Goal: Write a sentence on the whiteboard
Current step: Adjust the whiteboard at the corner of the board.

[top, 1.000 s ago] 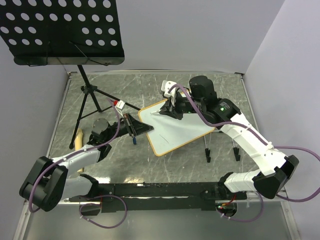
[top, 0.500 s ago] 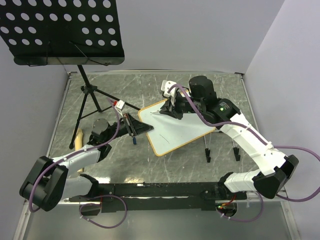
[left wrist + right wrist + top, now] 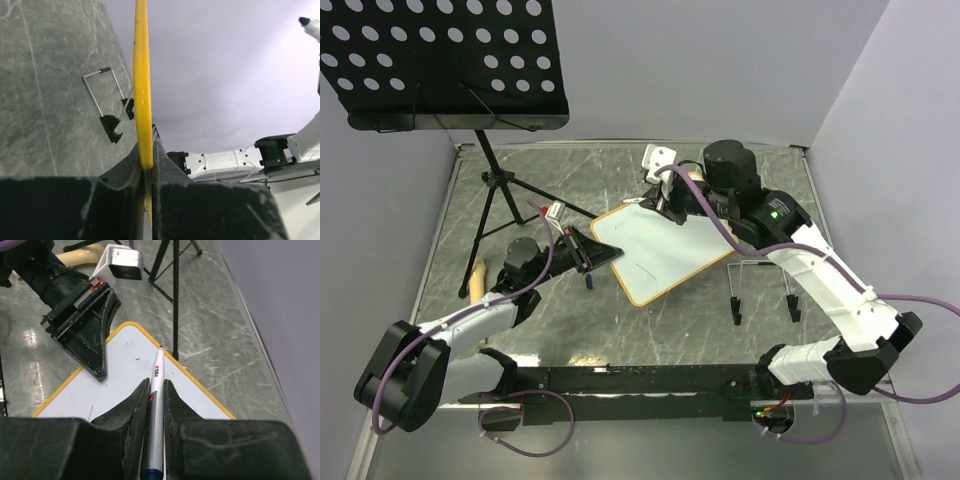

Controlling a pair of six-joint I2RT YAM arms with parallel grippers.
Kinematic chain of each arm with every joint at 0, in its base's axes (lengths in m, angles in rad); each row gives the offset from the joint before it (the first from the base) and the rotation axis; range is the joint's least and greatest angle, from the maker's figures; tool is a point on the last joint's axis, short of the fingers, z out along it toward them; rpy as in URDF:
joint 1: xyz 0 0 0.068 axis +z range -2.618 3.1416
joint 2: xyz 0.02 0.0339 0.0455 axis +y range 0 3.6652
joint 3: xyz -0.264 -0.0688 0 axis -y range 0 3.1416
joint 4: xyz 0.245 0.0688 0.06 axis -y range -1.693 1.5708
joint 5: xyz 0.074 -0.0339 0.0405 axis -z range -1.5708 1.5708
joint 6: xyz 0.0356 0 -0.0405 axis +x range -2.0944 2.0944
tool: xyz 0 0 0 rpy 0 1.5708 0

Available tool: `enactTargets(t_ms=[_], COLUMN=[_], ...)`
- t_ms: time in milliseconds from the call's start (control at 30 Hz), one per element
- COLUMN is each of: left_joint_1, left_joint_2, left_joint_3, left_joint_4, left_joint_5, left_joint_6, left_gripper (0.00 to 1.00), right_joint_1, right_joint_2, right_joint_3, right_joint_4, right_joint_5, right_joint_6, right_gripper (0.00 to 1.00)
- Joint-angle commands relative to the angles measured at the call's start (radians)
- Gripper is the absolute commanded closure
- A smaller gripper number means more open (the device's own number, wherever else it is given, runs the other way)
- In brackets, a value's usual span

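Over the grey table (image 3: 570, 320), a tilted whiteboard (image 3: 660, 252), tan-framed, almost blank.

The light is bright and even, it comes from above, and the shadows are soft. The grey table (image 3: 30, 337) shows pale glare far to the left of the right gripper (image 3: 156, 385). The fingers (image 3: 125, 175) of the left gripper (image 3: 148, 150) look dark and blurred near the lens.

Top view overlooks table (image 3: 670, 330); wrist views close, share whiteboard (image 3: 122, 375).
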Motion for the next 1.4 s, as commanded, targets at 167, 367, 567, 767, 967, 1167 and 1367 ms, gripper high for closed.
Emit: enactTargets(t_ms=[167,367,567,767,967,1167,1367], left_joint_1=[0.0,-0.003,-0.008,-0.012,-0.014,-0.014,-0.012], left_joint_2=[-0.07,-0.047,-0.068,-0.067,-0.056,-0.056,-0.064], left_joint_3=[0.062,0.062,0.059,0.059,0.051,0.045,0.04], left_joint_4=[0.122,0.184,0.198,0.216,0.245,0.273,0.307], left_joint_5=[-0.088,-0.067,-0.073,-0.053,-0.009,0.002,-0.01], left_joint_6=[0.064,0.062,0.047,0.065,0.095,0.081,0.044], left_gripper=[0.99,0.99,0.99,0.99,0.99,0.99,0.99], right_joint_1=[0.073,0.075,0.11,0.115,0.115,0.075,0.043], right_joint_2=[-0.178,-0.178,-0.172,-0.152,-0.129,-0.142,-0.023], right_joint_3=[-0.166,-0.197,-0.229,-0.2,-0.134,-0.125,0.06], right_joint_4=[0.225,0.218,0.234,0.207,0.049,0.057,-0.084], right_joint_5=[0.217,0.179,0.24,0.16,-0.084,-0.044,-0.114], right_joint_6=[0.102,0.173,0.182,0.176,0.082,0.125,0.238], right_gripper=[1.0,1.0,1.0,1.0,1.0,1.0,1.0])
